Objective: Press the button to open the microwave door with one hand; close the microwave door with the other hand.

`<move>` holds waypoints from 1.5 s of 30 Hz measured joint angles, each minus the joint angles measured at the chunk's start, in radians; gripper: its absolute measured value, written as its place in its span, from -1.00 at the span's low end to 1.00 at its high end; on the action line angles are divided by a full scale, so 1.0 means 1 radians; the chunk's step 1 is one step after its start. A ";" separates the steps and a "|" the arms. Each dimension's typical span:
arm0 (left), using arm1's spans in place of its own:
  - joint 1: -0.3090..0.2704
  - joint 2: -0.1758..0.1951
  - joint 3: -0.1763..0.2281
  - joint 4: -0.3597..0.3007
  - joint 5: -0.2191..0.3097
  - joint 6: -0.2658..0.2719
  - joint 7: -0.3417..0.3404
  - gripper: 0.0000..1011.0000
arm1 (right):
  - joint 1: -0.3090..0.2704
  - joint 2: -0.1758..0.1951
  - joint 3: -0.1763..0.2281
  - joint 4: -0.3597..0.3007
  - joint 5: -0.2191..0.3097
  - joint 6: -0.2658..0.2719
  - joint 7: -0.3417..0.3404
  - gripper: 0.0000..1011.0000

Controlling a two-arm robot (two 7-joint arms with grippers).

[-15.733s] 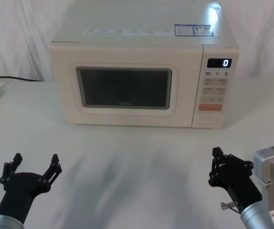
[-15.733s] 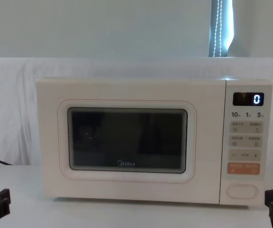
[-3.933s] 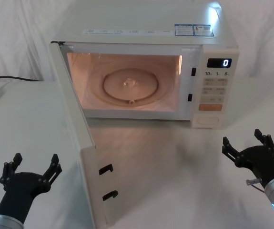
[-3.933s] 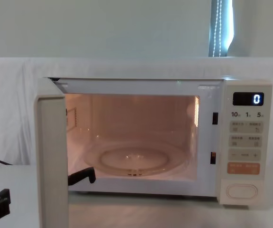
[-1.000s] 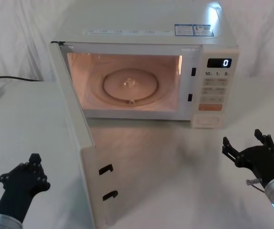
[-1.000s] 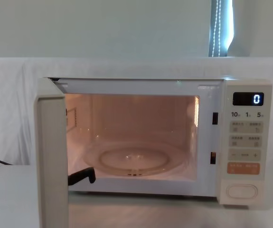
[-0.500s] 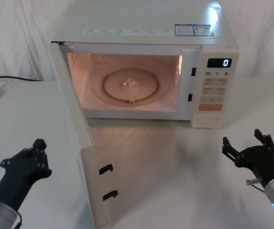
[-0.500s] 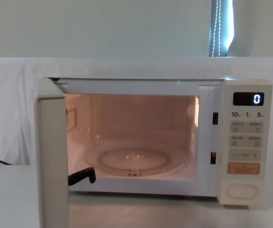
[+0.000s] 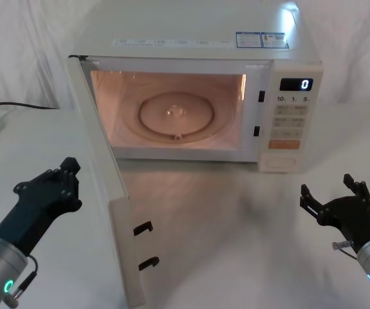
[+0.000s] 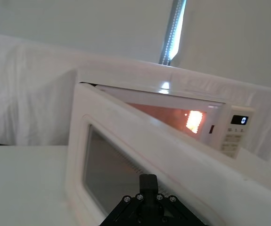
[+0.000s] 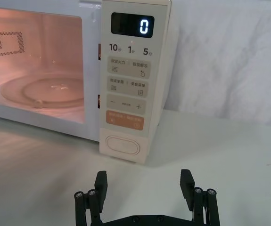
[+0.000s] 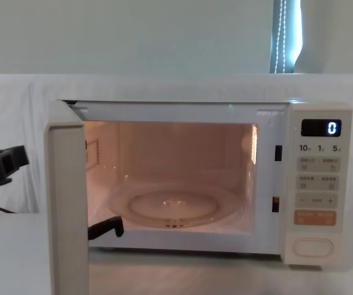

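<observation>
The microwave door [image 9: 111, 212] stands swung wide open on its left hinge, its free edge pointing toward the robot, and the lit cavity with its glass turntable [image 9: 175, 114] is exposed. The opening half of the task looks done; the closing half is in hand. The left gripper [image 9: 55, 187] is raised just beside the door's outer face, not yet touching it, with its jaws drawn together. The next move probably calls for that closed tip to meet the outer panel near the free edge and sweep it round to the right until the two latch hooks [image 9: 145, 244] seat. The right gripper [image 9: 334, 203] is held above the table [image 9: 249, 257], jaws spread and empty, well short of the button [image 11: 122, 145]. Count: one microwave [image 9: 204, 38], one door, one wide button, two grippers, two latch hooks
</observation>
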 joint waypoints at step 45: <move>-0.399 -0.029 0.255 0.304 -0.002 0.014 0.027 -1.00 | 0.000 0.000 0.000 0.000 0.000 0.000 0.000 0.98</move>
